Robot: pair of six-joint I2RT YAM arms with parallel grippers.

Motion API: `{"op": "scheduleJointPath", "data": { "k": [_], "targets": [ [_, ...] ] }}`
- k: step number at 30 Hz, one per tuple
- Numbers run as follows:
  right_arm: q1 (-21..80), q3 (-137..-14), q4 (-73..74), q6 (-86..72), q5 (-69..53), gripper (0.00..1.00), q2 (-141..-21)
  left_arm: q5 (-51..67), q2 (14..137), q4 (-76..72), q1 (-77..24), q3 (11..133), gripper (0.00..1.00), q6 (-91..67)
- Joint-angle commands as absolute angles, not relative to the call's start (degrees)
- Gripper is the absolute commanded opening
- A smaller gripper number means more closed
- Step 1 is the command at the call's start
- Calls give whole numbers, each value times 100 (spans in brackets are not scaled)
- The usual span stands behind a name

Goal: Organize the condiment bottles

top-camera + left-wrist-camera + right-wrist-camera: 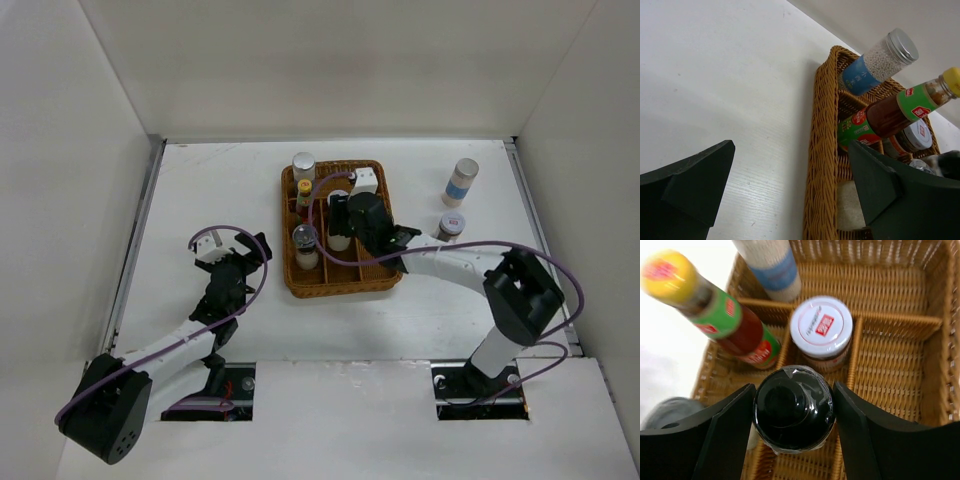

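Black-capped bottle point(792, 407), right claw point(792, 401) seemingly gripping, half-obscured overhead

a brown wicker tray point(340, 289), split by woven dividers into several compartments, sits on the white desk point(210, 190), toward its far side and near the middle. plain white walls point(330, 60) enclose the desk on three sides.

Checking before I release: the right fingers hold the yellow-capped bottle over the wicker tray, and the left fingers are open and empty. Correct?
Not quite. The right fingers hold the black-capped bottle, not the yellow-capped bottle, which stands free beside it; the right wrist view shows this. They are over the wicker tray, and the left fingers are open and empty.
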State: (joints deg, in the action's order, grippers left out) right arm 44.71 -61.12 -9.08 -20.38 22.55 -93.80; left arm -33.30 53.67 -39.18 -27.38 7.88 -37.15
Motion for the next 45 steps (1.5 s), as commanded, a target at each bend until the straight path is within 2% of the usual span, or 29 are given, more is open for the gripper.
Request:
{"op": "scheduleJointPath", "data": {
  "k": [1, 6, 10, 14, 17, 21, 24, 28, 33, 39, 43, 44, 45],
  "targets": [
    [4478, -6460, -1837, -2118, 2346, 52, -9500, -3269, 5317, -4140, -2738, 914, 100, -3771],
    [4565, -6451, -2065, -1855, 2697, 56, -9852, -3252, 5291, -4113, -2755, 923, 100, -3779],
    [4671, -6399, -2162, -1653, 2909, 70, -9923, -3252, 5352, -4113, -2694, 932, 100, -3779],
    [4671, -6267, -2127, -1582, 2988, 89, -9468, -3278, 5300, -4148, -2755, 914, 100, -3779],
    [4671, -6057, -2013, -1565, 3014, 95, -8888, -3252, 5353, -4114, -2685, 923, 100, -3797],
    [4294, -5328, -1943, -1670, 3742, 96, -7885, -3278, 5273, -4140, -2755, 897, 100, -3814],
    [3750, -4704, -1593, -1766, 4786, 99, -7218, -3252, 5309, -4157, -2764, 896, 100, -3832],
    [2916, -4255, -933, -1854, 5580, 100, -6873, -3278, 5256, -4148, -2826, 888, 100, -3867],
    [1922, -4622, 35, -2021, 4502, 100, -7505, -3243, 5300, -4131, -2808, 896, 100, -3885],
    [1446, -4860, -299, -1977, 3657, 100, -8129, -3068, 5423, -4122, -2817, 958, 100, -3885],
    [1332, -4834, -413, -2083, 3516, 100, -8437, -3032, 5467, -4157, -2808, 967, 100, -3894],
    [1323, -4817, -457, -2109, 3455, 98, -8490, -3032, 5493, -4157, -2808, 967, 100, -3894],
    [1305, -4799, -509, -2127, 3376, 92, -8534, -3032, 5511, -4157, -2799, 975, 100, -3894]
  ]
}}
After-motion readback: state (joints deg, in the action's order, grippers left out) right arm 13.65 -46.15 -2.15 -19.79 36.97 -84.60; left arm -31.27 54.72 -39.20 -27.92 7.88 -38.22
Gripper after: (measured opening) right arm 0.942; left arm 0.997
